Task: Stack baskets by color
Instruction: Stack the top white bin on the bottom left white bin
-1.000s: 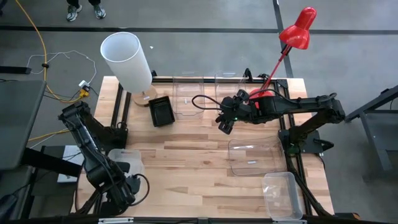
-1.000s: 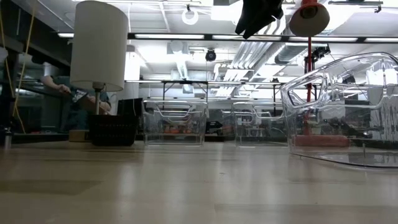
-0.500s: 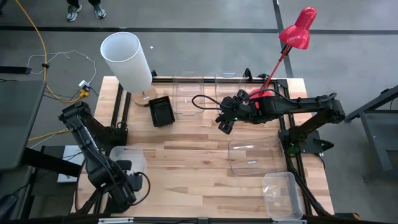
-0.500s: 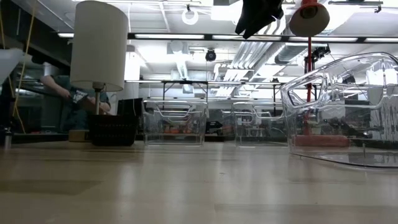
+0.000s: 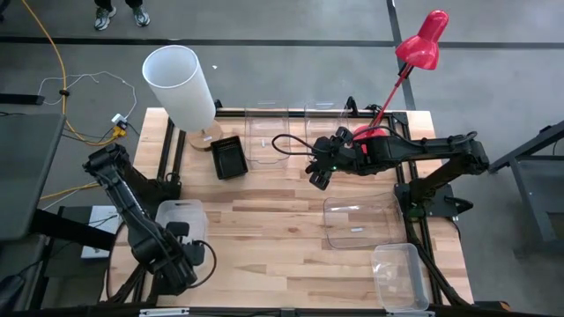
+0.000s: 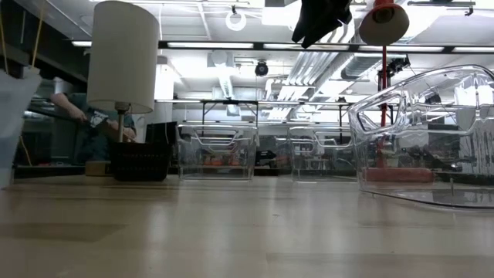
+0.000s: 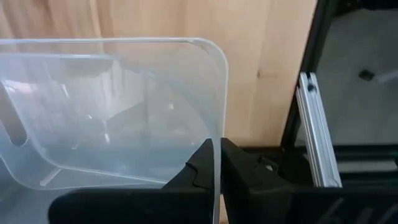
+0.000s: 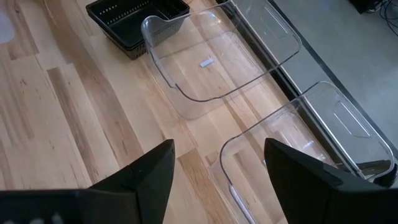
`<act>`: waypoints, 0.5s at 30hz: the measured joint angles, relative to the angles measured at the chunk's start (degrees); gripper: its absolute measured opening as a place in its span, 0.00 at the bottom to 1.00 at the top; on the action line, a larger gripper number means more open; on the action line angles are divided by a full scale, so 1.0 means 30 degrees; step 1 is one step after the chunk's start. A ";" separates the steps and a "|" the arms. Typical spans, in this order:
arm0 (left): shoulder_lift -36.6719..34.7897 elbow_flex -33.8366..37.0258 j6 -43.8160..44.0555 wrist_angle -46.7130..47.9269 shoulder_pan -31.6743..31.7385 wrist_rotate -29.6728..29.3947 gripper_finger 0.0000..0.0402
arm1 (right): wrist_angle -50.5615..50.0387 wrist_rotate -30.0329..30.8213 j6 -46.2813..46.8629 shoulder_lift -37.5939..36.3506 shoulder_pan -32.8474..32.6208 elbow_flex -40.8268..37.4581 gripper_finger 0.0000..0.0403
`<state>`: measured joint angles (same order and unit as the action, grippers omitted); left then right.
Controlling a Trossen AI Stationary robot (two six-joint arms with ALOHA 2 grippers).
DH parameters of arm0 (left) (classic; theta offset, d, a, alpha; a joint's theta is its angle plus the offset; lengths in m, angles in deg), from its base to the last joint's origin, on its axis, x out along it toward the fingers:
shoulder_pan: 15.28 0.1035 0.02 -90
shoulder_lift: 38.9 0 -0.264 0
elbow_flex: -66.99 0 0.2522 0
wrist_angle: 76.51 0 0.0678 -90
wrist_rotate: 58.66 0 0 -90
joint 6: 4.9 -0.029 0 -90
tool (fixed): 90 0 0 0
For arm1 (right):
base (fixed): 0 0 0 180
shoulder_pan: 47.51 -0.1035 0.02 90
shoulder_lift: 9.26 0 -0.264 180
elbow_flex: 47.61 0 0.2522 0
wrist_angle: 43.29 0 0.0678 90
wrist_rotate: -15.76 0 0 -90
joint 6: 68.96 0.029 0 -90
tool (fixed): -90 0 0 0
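My left gripper [image 5: 189, 255] is shut on a frosted white basket [image 5: 180, 220] over the table's near left corner; the same basket [image 6: 15, 116] shows at the low view's left edge. My right gripper [image 5: 319, 176] hangs open and empty above the table's middle, slanting down toward the far side. Below it a black perforated basket [image 8: 134, 22] and two clear baskets [image 8: 217, 59] [image 8: 305, 149] rest on their bottoms at the far edge. Another clear basket [image 5: 357, 220] and a frosted one [image 5: 397, 275] sit at the near right. My left gripper pinches the frosted basket's side wall at its rim [image 7: 217, 149], a little way from a rounded corner. One finger is inside the basket and one outside, coming from above and pointing down. I cannot tell whether the basket's bottom touches the table.
A tall white cylinder lampshade [image 5: 179, 86] stands at the far left corner, beside the black basket. A red desk lamp [image 5: 421, 42] leans over the far right. Bare wood lies across the table's middle and near centre [image 5: 273, 255]. A black frame rail [image 7: 314, 130] runs beside my left gripper.
My left gripper has sunk a little with the frosted basket, tipping slightly as it went. The basket has come into the low view at its left edge and dropped lower there. My right arm has kept still.
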<state>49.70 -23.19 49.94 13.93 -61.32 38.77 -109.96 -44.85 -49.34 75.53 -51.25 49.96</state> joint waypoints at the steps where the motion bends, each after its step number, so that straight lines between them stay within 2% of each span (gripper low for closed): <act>1: 0.0000 0.0000 0.0016 -0.0007 0.0070 -0.0144 0.00 | 0.0000 0.0000 0.0000 -0.0002 0.0000 0.0000 0.59; 5: 0.0000 0.0000 0.0176 -0.0015 0.0274 -0.0271 0.00 | 0.0000 0.0000 0.0007 -0.0004 0.0000 0.0000 0.59; 10: 0.0000 0.0000 0.0639 0.0000 0.0259 -0.1409 0.00 | 0.0007 0.0000 0.0068 -0.0004 0.0000 0.0000 0.59; 15: 0.0000 0.0000 0.0676 0.0053 0.0266 -0.1561 0.04 | 0.0000 -0.0036 0.0321 -0.0004 0.0000 0.0000 0.59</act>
<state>49.70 -23.19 51.97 14.09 -60.52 34.09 -109.96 -44.96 -48.38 75.51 -51.25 49.96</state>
